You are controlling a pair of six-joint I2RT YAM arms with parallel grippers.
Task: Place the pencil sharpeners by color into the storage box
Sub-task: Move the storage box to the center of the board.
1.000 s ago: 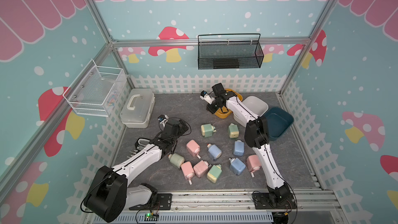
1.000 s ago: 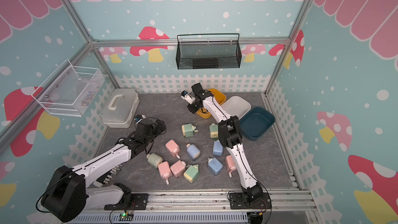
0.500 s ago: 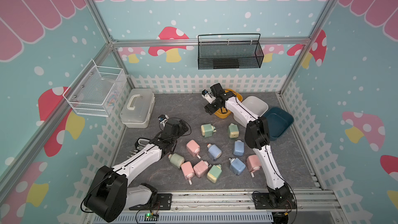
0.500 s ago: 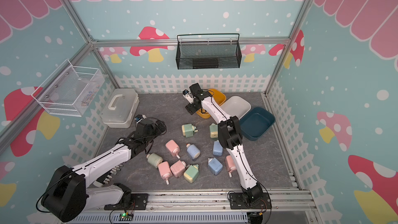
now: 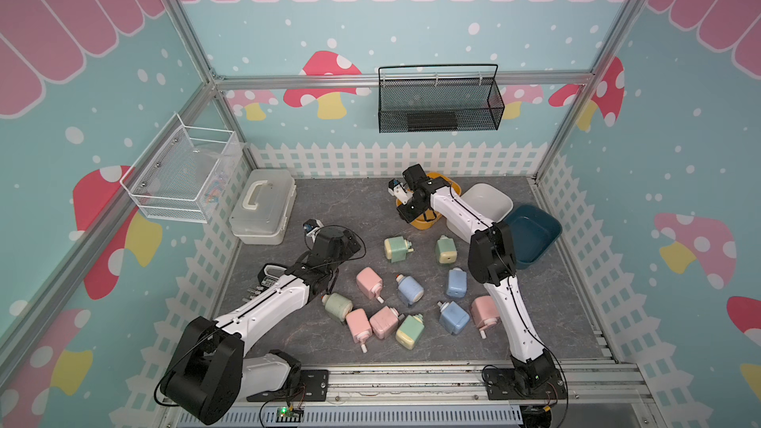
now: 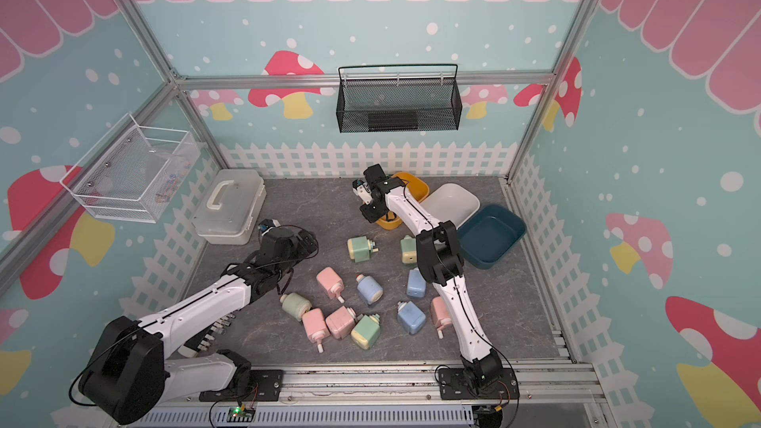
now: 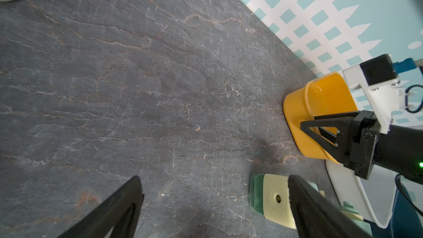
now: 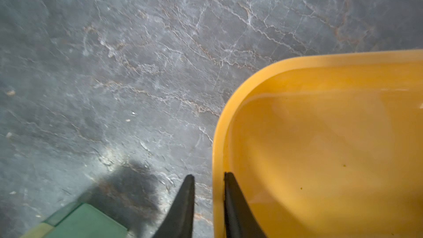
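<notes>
Several pencil sharpeners, pink (image 5: 369,283), blue (image 5: 410,290) and green with a cream end (image 5: 397,249), lie scattered mid-floor in both top views. Three open storage boxes stand at the back right: yellow (image 5: 424,222), white (image 5: 488,199) and dark blue (image 5: 531,232). My right gripper (image 8: 208,179) straddles the yellow box's rim (image 8: 217,147), one finger inside and one outside, closing on it. My left gripper (image 7: 212,191) hangs open over bare floor left of the pile, and a green sharpener (image 7: 272,200) sits beside one finger.
A lidded white case with a handle (image 5: 263,207) stands at the back left. A white wire basket (image 5: 181,174) hangs on the left wall and a black mesh basket (image 5: 438,100) on the back wall. A picket fence (image 5: 395,158) rings the grey floor.
The right gripper has stayed at the yellow box's near rim, shifting slightly, and its jaws are now closing on the rim. The left arm and the sharpeners have not moved.
</notes>
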